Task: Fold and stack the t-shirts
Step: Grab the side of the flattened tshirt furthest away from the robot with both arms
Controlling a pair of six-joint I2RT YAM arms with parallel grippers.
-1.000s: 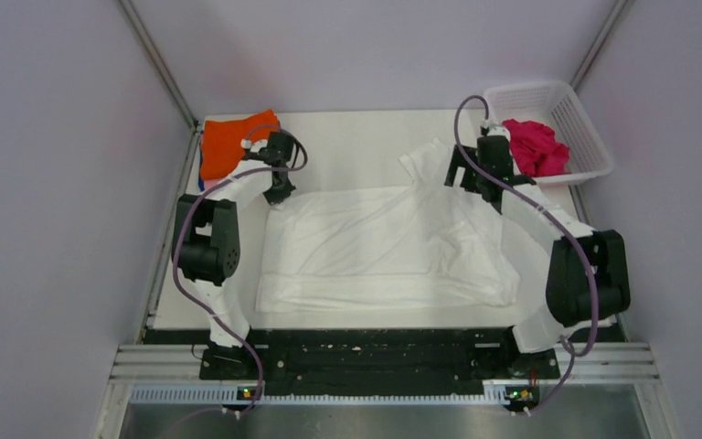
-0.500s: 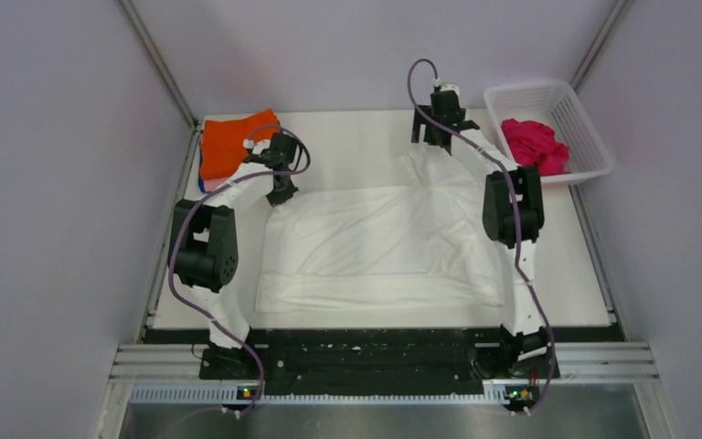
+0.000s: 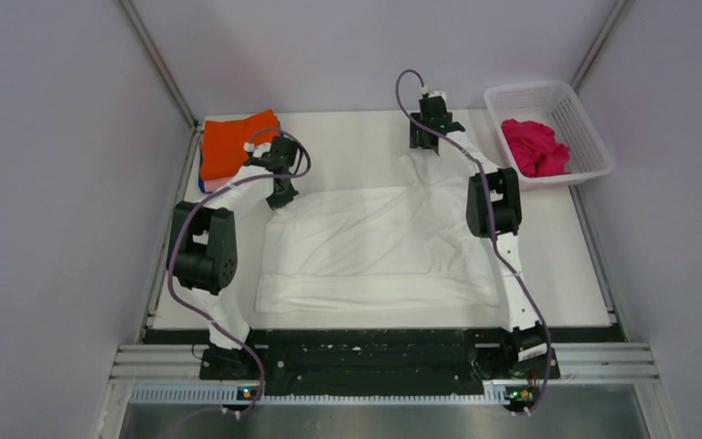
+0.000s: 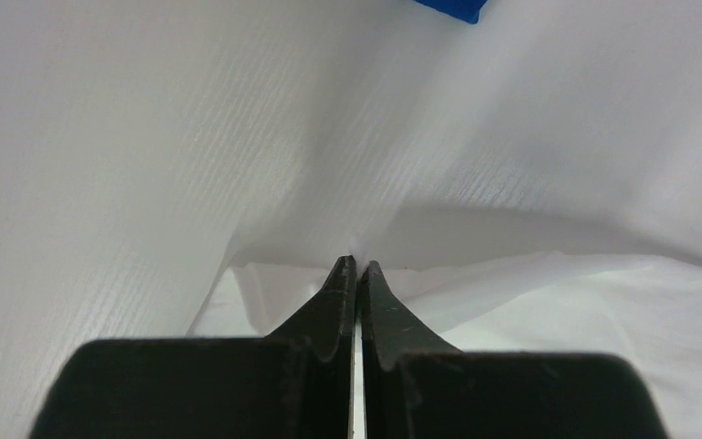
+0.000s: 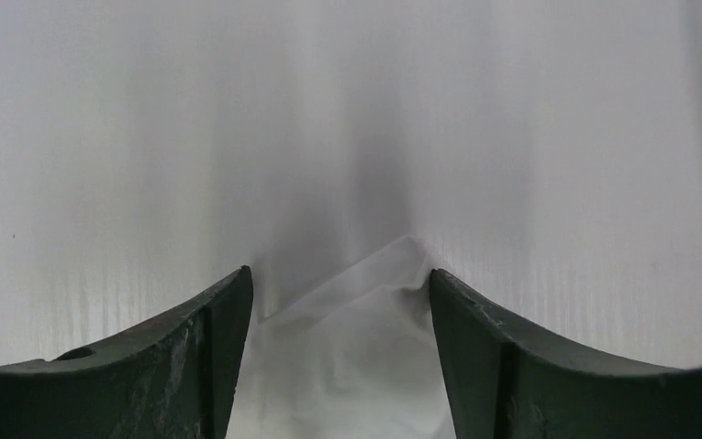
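A white t-shirt (image 3: 379, 242) lies spread on the table, plain side up, one sleeve reaching toward the far right. My left gripper (image 3: 279, 197) is shut on the shirt's far-left corner; the wrist view shows a pinch of white cloth (image 4: 358, 249) at the closed tips (image 4: 357, 267). My right gripper (image 3: 428, 146) is open, stretched far out over the tip of the far sleeve; the sleeve's corner (image 5: 366, 311) lies between the spread fingers (image 5: 340, 274). An orange shirt (image 3: 236, 142) lies folded at the far left on a blue one (image 4: 450, 7). A magenta shirt (image 3: 535, 146) is crumpled in the basket.
The white lattice basket (image 3: 574, 119) stands at the far right corner. Metal frame posts rise at the back left and back right. Grey walls close in both sides.
The right arm has stretched out from beside the basket to the far end of the sleeve. The left gripper has kept its hold and place.
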